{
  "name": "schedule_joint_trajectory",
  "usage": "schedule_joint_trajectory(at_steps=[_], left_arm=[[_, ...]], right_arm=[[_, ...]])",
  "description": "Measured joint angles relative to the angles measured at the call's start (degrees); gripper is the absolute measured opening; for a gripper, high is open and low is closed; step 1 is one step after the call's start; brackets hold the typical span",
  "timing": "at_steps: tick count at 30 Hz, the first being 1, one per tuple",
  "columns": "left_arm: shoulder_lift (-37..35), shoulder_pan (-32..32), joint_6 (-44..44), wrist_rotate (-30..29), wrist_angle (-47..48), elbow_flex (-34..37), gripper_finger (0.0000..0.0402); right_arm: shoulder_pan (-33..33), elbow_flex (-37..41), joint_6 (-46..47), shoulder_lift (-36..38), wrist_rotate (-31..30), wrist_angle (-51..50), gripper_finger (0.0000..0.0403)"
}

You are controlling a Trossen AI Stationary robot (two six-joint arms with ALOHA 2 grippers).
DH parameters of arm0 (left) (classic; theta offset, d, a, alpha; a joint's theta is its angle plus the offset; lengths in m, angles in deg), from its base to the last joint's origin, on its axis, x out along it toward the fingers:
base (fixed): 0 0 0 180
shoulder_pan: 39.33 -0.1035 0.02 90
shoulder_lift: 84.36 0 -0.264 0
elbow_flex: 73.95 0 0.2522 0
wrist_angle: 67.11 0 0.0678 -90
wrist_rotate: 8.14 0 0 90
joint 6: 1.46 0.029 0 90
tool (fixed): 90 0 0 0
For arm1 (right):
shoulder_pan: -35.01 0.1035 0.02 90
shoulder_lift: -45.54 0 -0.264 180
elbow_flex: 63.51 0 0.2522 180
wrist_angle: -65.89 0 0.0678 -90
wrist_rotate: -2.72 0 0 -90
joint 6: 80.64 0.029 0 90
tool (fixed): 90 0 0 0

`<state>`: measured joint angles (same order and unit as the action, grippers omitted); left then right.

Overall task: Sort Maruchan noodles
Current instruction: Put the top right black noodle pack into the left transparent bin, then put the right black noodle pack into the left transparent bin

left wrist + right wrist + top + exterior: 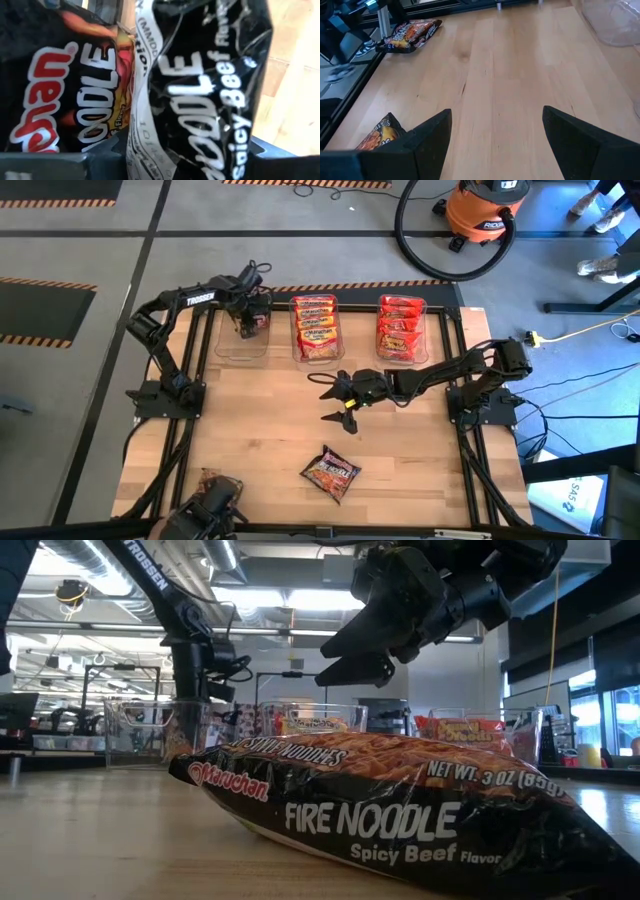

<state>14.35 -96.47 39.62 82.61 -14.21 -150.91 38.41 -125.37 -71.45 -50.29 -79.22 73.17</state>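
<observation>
My left gripper (248, 320) points down into the left clear tub (222, 345) at the table's far side. It is opening around a dark Fire Noodle packet (200, 100); a second dark packet (65, 100) stands beside that one. My right gripper (340, 402) hovers open above the bare middle of the table, holding nothing (497, 135). A dark Maruchan packet (332, 473) lies flat near the table's front edge, close in the low view (400, 810). Another packet (208, 480) lies at the front left. My left gripper comes from above, pointing down, with the dark packet between its two fingers (280, 157). The packet's lower part (190, 145) fills the gap from one finger to the other. The packet stands on edge against the second dark packet; what it rests on is hidden.
The middle tub (340, 350) holds orange-yellow packets (316, 328) and the right tub (425, 340) holds red ones (398, 328). Bare wood lies between the tubs and the front edge. Both arm bases stand at the table's side edges.
</observation>
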Motion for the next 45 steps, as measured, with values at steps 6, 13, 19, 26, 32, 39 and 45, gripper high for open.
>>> schedule_joint_trajectory(at_steps=[6, 13, 19, 26, 32, 39, 45], left_arm=[[0.00, 1.16, -1.83, -3.36, -1.81, 0.00, 0.0198], [-1.56, 2.20, -1.92, -6.19, -1.19, 0.00, 0.0198], [-6.08, 2.02, -2.40, -6.22, -1.28, 0.00, 0.0197], [-8.49, 1.16, -4.48, -6.22, -2.69, 0.00, 0.0197], [-8.78, 1.71, -5.49, -6.22, -2.69, 0.00, 0.0196], [-14.03, 2.90, -6.47, -6.20, -2.78, 0.00, 0.0196], [-19.72, 2.92, -9.97, -5.60, -4.31, 0.00, 0.0196]], right_arm=[[0.00, 0.00, 0.09, 0.00, 0.07, 0.00, 0.0292], [0.00, 0.00, 0.13, 0.00, 1.00, -0.02, 0.0292], [0.02, 0.00, 0.00, 0.00, 2.69, -0.09, 0.0292], [0.02, 0.00, -0.28, 0.00, 2.69, -0.04, 0.0292], [0.02, 0.00, 0.04, 0.00, 3.13, -0.02, 0.0292], [0.02, 0.00, 0.09, 0.00, 3.10, -0.02, 0.0292], [0.02, 0.00, 0.09, 0.00, 3.10, 0.00, 0.0292]])
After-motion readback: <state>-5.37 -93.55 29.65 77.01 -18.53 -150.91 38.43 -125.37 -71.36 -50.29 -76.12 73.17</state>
